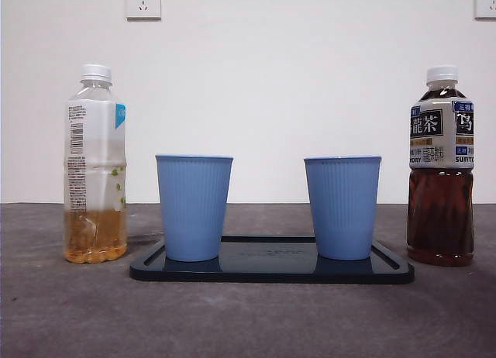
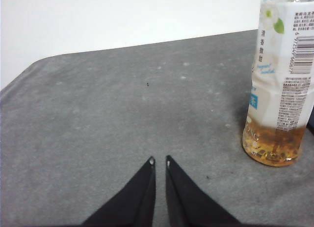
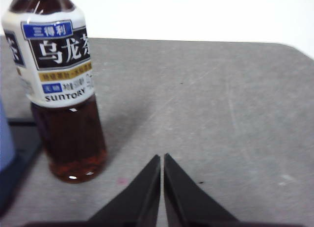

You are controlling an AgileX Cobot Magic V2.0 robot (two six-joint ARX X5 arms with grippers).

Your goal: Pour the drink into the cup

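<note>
Cups (image 1: 194,207) of ribbed blue plastic, two of them, taper downward and stand upright on a flat, dark, glossy tray (image 1: 271,273) with a low raised rim and rounded corners. One cup sits at the tray's left end, the second cup (image 1: 342,207) at its right end, well apart, with bare tray between them. The tray lies on a grey table (image 1: 248,319) whose top looks matte and faintly mottled, like felt or rough laminate.

Just off the tray's left end stands a clear plastic bottle (image 1: 94,164) with a white screw cap, a pale printed wrap and a shallow layer of amber tea in its lobed base; most of it is empty. Off the tray's right end stands a dark bottle (image 1: 441,168), also white-capped, its shoulder rounded, wrapped in a black, white and blue label with Chinese characters and filled well up with deep brown tea.

Neither arm shows in the front view. In the left wrist view the left gripper (image 2: 159,161) hangs over bare table near the clear bottle (image 2: 280,84), its two black wedge-shaped jaws drawn together with only a thin slit between the tips, holding nothing. In the right wrist view the right gripper (image 3: 162,158) is likewise pinched nearly closed and empty, over bare table near the dark bottle (image 3: 61,89), with the tray's edge (image 3: 17,153) just beyond that bottle. Behind the table is a plain white wall (image 1: 294,79) with a socket plate (image 1: 142,1).
</note>
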